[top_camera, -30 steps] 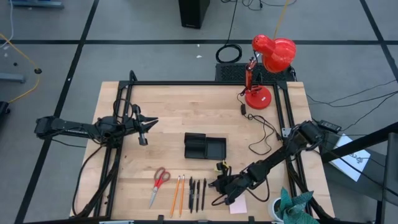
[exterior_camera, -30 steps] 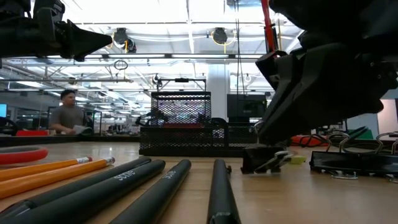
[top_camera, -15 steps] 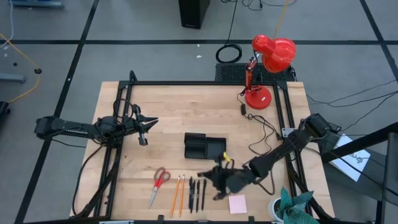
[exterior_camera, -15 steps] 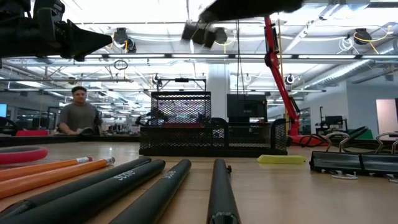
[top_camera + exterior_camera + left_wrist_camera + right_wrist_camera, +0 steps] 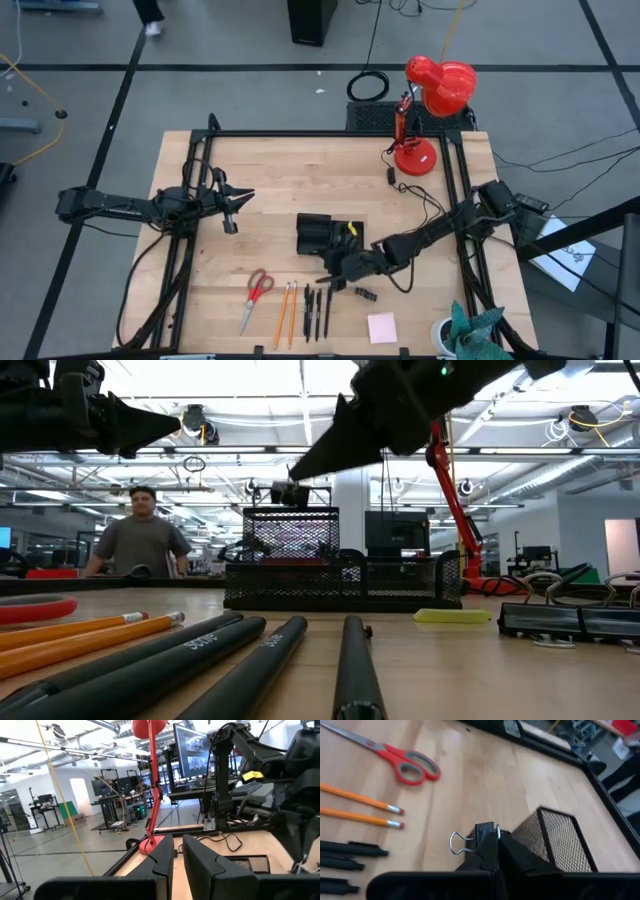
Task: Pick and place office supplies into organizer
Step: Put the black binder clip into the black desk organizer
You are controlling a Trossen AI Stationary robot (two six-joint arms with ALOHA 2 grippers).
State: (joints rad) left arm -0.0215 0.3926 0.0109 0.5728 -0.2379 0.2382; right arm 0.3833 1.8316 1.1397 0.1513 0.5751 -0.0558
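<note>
Your right gripper (image 5: 492, 845) pinches a black clip (image 5: 481, 836) at frame centre beside the organizer (image 5: 330, 236), while your left gripper (image 5: 236, 205), fingers nearly together, waits mid-left.

Organizer (image 5: 328, 236): black mesh tray, table centre. Binder clip (image 5: 479, 836): black, wire handles, held above the organizer's near edge. Scissors (image 5: 256, 296), two orange pencils (image 5: 285, 312), four black pens (image 5: 317, 311): parallel, near edge. Pink sticky-note pad (image 5: 381, 327): near right.
</note>
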